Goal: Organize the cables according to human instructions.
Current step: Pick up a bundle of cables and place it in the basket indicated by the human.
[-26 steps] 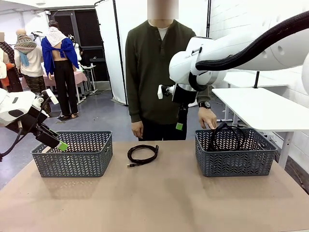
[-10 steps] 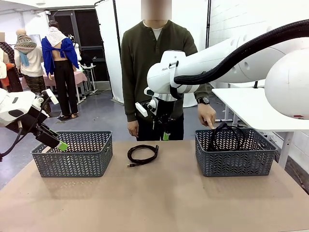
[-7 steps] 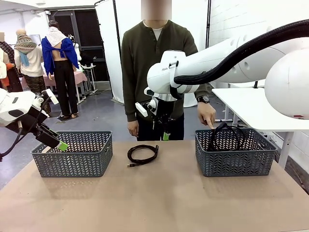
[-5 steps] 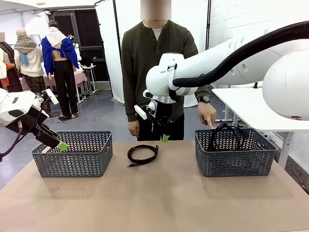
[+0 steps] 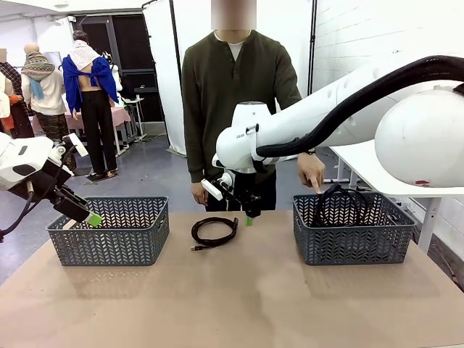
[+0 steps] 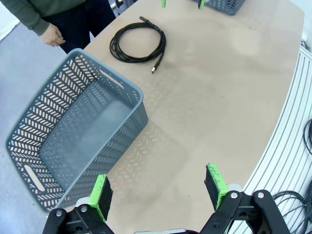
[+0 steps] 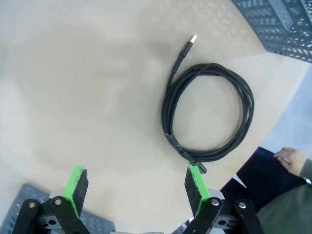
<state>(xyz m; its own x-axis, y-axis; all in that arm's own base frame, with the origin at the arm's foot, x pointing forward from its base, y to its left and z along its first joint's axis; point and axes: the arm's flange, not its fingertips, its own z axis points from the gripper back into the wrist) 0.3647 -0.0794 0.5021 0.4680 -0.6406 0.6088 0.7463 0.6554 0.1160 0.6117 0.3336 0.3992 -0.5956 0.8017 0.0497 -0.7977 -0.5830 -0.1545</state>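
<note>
One cable (image 5: pixel 214 243) lies as a round black coil on the table between two grey baskets. My right gripper (image 5: pixel 247 215) hangs open well above the table, close to the coil's right side. In the right wrist view the coil (image 7: pixel 166 119) sits ahead of my right gripper (image 7: pixel 135 183), offset toward one finger, with a plug end pointing away. More black cables (image 5: pixel 337 190) stick up out of the right basket (image 5: pixel 348 243), where the person's hand (image 5: pixel 313 177) rests on the far rim. My left gripper (image 5: pixel 85 214) is open over the left basket (image 5: pixel 109 239).
The left wrist view has my left gripper (image 6: pixel 158 190) high over the left basket's (image 6: pixel 124 100) near corner, with the coil (image 6: pixel 127 58) farther off. The person stands at the far edge, the other hand (image 5: pixel 205 194) hanging behind the coil. A white table (image 5: pixel 406 163) stands at the right.
My right arm has swung left from the right basket and come down toward the coil on the table. The left arm and the person's hand on the basket have not moved.
</note>
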